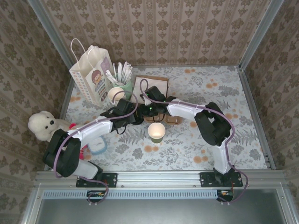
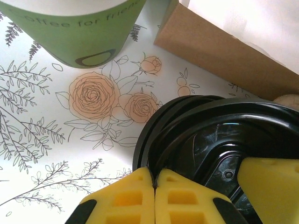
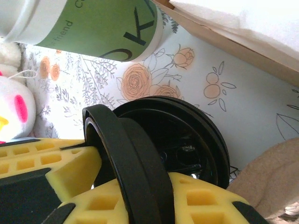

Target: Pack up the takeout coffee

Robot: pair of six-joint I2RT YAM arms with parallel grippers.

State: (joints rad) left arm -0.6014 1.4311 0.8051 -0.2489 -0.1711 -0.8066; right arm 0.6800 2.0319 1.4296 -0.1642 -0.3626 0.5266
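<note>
The takeout coffee cup, olive-green outside and pale inside, stands upright on the table near its middle, just in front of where the two arms meet. We look straight into its open mouth, so it carries no lid. We judge that this is why it stands apart with neither hand on it: it cannot be packed until it is capped.

Just behind it, both hands are busy with the lids. The left hand has its pads pressed together on the rim of the nested black lids, low over the table. We read this as an anchor, keeping the stack from coming along. The right hand is clamped on the rim of the front lid, which stands on edge and tilts away from the others. That grip suits peeling a single lid free.

Beyond the lids lies a brown cardboard box with white paper in it. A paper bag stands at the back left with its mouth upward. One of these is probably where the capped cup belongs, but we cannot tell which.
</note>
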